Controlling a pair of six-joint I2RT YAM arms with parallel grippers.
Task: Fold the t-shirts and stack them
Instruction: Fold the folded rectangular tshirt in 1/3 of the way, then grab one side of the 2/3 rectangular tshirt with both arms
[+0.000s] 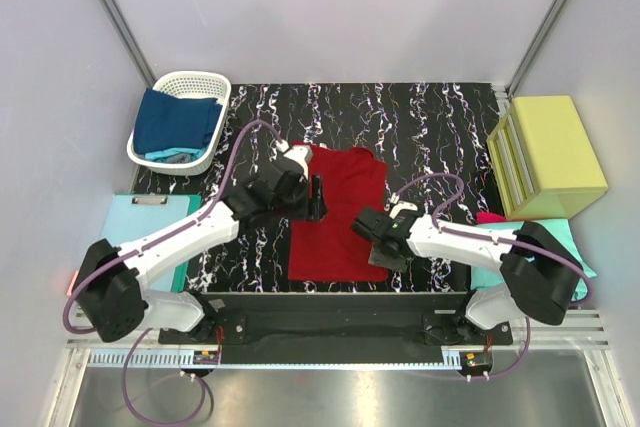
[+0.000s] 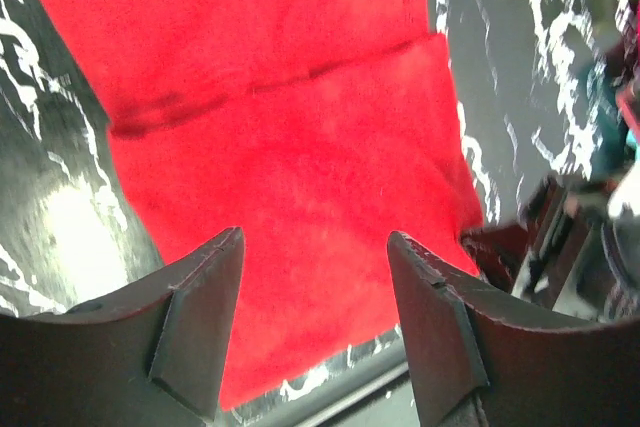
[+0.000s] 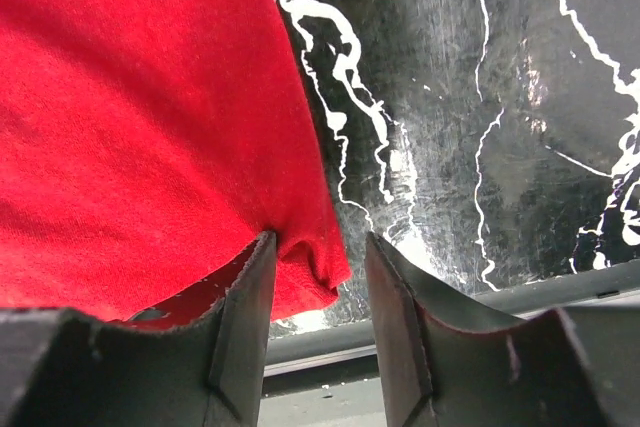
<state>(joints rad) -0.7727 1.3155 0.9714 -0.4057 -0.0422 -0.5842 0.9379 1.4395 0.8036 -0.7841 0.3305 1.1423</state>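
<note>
A dark red t-shirt (image 1: 337, 212) lies folded into a long strip on the black marbled mat (image 1: 430, 117). My left gripper (image 1: 318, 197) hovers over the strip's left edge. In the left wrist view its jaws (image 2: 315, 287) stand open above the red cloth (image 2: 280, 147), with nothing between them. My right gripper (image 1: 366, 235) is at the strip's lower right edge. There its jaws (image 3: 320, 257) are open around a loose corner of the red t-shirt (image 3: 140, 127), which touches the left finger. A navy t-shirt (image 1: 175, 122) fills the basket. Magenta (image 1: 490, 217) and teal (image 1: 578, 247) t-shirts lie under the right arm.
A white basket (image 1: 205, 80) stands at the back left. A yellow-green box (image 1: 548, 155) stands at the right edge. A pale-blue sheet on a clipboard (image 1: 140, 219) lies left of the mat. The mat's front edge and a metal rail run in front of both grippers.
</note>
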